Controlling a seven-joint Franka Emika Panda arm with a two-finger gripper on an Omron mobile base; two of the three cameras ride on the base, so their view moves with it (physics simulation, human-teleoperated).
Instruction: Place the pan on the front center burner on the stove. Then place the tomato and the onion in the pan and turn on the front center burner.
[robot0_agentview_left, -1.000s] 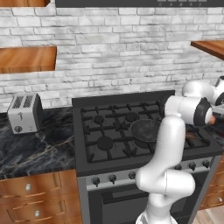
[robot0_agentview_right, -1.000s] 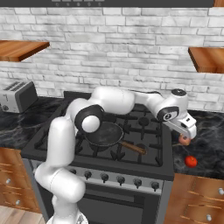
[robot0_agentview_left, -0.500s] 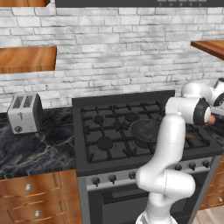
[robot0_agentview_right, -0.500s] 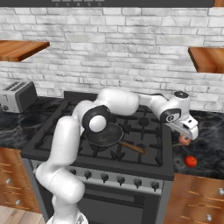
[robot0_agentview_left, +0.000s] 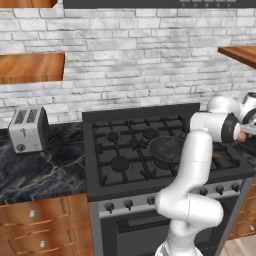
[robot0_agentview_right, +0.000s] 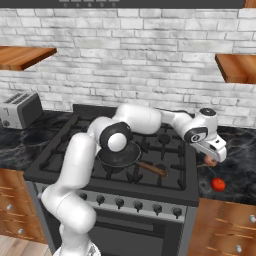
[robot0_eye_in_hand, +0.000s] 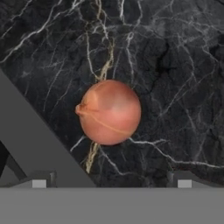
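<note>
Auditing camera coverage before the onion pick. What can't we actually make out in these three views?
- Onion: right base view, partly covered by the tool; clear in hand view.
- Pan: left base view, right part and handle behind the arm.
- Front center burner: under the pan, only its front edge shows.
- Stove knobs: too small to read their settings.
- Tool-to-onion gap: can't judge.

White brick wall (robot0_agentview_left: 150, 75); wooden shelves (robot0_agentview_left: 30, 70); black marble counter (robot0_agentview_left: 40, 170); toaster (robot0_agentview_left: 29, 129); wood drawers (robot0_agentview_left: 45, 227).
</note>
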